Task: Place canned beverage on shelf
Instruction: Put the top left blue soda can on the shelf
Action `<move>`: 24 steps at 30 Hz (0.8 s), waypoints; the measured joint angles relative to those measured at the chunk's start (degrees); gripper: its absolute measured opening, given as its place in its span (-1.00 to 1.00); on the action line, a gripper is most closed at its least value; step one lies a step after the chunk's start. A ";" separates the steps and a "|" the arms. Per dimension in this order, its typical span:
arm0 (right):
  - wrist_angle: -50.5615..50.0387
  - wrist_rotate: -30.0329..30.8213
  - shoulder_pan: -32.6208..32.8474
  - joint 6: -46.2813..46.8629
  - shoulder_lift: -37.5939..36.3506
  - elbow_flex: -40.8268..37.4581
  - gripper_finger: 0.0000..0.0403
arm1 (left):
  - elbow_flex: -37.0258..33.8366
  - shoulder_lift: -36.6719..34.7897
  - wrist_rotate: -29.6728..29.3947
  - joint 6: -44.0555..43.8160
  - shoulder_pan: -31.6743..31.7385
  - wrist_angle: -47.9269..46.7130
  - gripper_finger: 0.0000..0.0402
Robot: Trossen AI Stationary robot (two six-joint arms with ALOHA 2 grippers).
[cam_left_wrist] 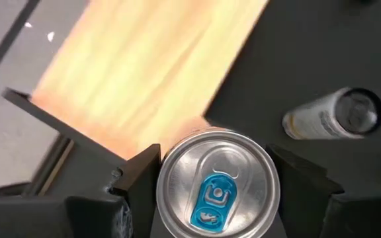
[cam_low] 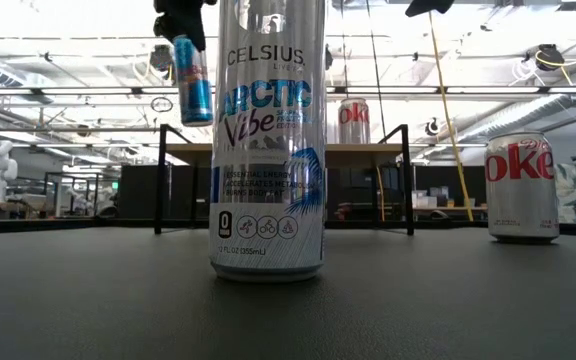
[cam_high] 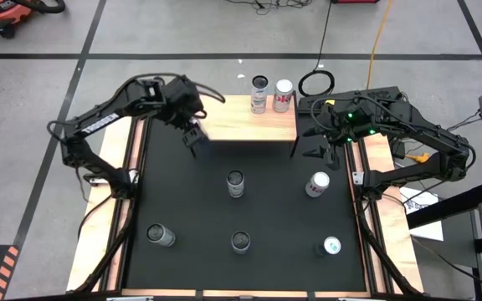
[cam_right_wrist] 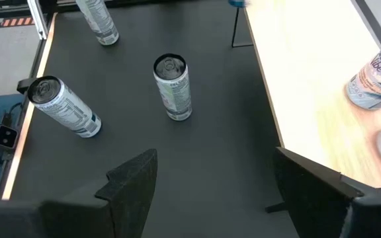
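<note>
Standing nearest in the low view, a Celsius can (cam_low: pixel 268 140) is left on the black mat (cam_high: pixel 249 209). Beyond it, a blue can (cam_left_wrist: pixel 217 188) is held upright in the left gripper (cam_high: pixel 194 138), just off the shelf (cam_high: pixel 249 127) edge. It should be carried over bare board, clear of two cans (cam_high: pixel 271 94) standing there, then lowered level. The right gripper (cam_high: pixel 318 153) hangs empty, jaws apart.

shelf (cam_high: pixel 245 127) upper centre of mat | two cans (cam_high: pixel 271 94) on its right end | five cans (cam_high: pixel 236 184) below it
</note>
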 joint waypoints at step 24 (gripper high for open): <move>0.04 0.00 0.00 0.58 0.00 0.00 0.40 | 12.36 11.42 2.34 11.99 15.21 -1.46 0.17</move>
